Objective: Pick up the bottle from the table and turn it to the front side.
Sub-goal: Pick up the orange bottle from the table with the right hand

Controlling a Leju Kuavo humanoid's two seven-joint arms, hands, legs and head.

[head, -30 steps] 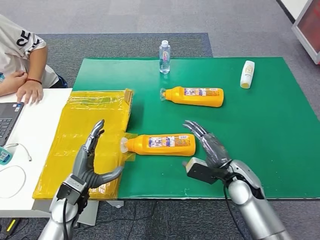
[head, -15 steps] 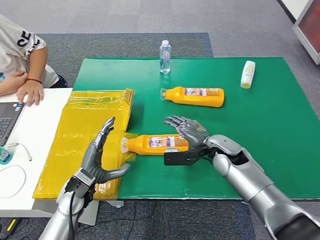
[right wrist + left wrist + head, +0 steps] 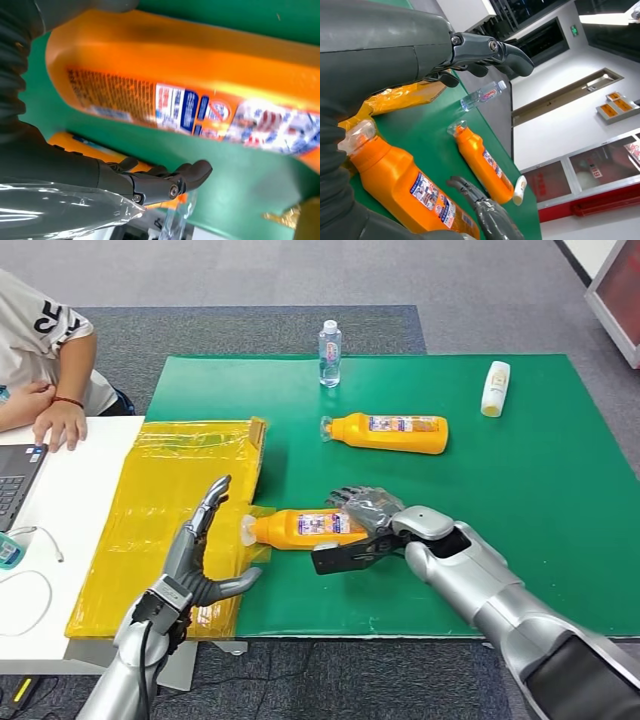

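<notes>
Here the near orange bottle (image 3: 317, 528) lies on its side on the green mat (image 3: 543, 500) of the desk, its clear cap (image 3: 247, 531) pointing toward the yellow plastic sheet (image 3: 173, 500) and touching that sheet's edge. The right robot hand (image 3: 370, 515) reaches over the bottle's base end, its dark fingers (image 3: 349, 497) arched above the far side of the body and its thumb (image 3: 343, 557) stretched along the near side; the right wrist view shows the label (image 3: 196, 107) close under the palm with green mat visible between the fingers and the bottle, so whether the hand actually grips it cannot be told, and the bottle rests flat on the mat. The left robot hand (image 3: 198, 555) hovers above the yellow sheet just beside the cap end, fingers spread wide and holding nothing, thumb pointing toward the bottle. A second orange bottle (image 3: 386, 432) lies on its side farther back on the mat, well apart from the first. Behind it a small clear water bottle (image 3: 329, 353) stands upright near the mat's far edge, and a white bottle (image 3: 495, 388) lies toward the far right corner. At the left, on the white desk (image 3: 75, 510), a person's hand (image 3: 59, 422) rests beside a laptop (image 3: 16, 480).
</notes>
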